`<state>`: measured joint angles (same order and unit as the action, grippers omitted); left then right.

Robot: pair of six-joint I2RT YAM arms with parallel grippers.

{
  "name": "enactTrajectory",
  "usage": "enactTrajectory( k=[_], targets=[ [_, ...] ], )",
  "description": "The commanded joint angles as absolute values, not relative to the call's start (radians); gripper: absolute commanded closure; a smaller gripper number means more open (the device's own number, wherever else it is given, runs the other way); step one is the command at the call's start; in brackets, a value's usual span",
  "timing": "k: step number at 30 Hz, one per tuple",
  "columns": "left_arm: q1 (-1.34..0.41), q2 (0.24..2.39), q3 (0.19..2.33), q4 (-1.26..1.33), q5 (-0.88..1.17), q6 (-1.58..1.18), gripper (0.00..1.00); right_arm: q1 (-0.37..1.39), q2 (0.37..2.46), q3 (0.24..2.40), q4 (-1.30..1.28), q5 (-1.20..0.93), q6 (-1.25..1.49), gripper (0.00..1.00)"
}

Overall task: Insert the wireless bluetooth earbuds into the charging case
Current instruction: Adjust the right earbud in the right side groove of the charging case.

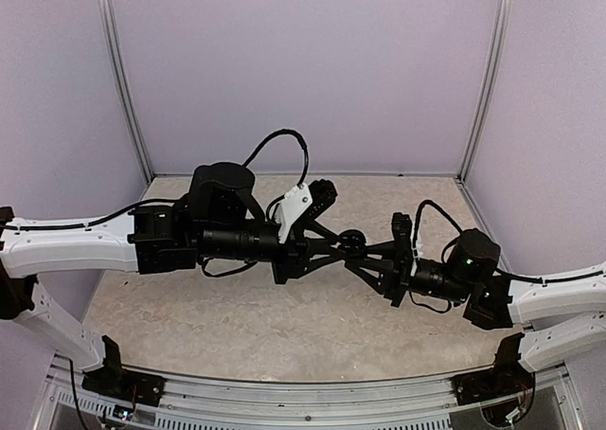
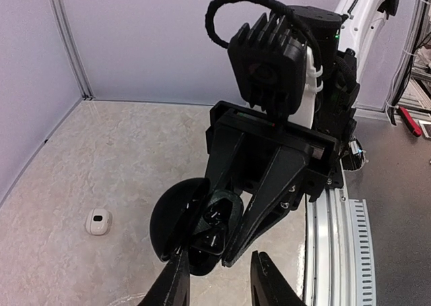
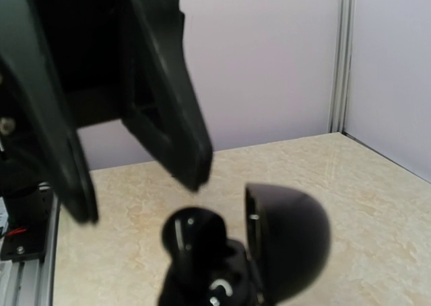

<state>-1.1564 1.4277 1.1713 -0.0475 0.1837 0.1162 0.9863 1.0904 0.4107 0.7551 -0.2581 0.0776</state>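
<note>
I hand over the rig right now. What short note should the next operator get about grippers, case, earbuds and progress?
Right gripper: shut on the open black case, held up off the table.
Left gripper: open, empty, facing the case.
A small white item lies on the table; earbud or case, unclear.
Done: case is open. Whether earbuds are inside: cannot tell.
To do: seat the earbuds, close the case.

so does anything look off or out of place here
Nothing is spilled or broken. The odd part: the black charging case hangs open in mid-air, gripped by the right hand, with the left hand open close to it. A small white item lies alone on the table, well apart from the case.
</note>
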Motion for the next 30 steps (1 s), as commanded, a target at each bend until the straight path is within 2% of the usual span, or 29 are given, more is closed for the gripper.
enactTrajectory(
  k=[1, 14, 30],
  targets=[
    [-1.159, 1.446, 1.216, -0.086, 0.187, 0.151, 0.68, 0.995, 1.095, 0.438, 0.753, -0.28, 0.064, 1.0],
    [-1.169, 1.466, 1.245, -0.128, 0.156, 0.199, 0.69, 1.001, 1.112, 0.466, 0.717, -0.325, 0.049, 1.0],
    [-1.183, 1.461, 1.247, -0.193, 0.139, 0.281, 0.83, 1.001, 1.114, 0.478, 0.693, -0.392, 0.043, 1.0]
  ],
)
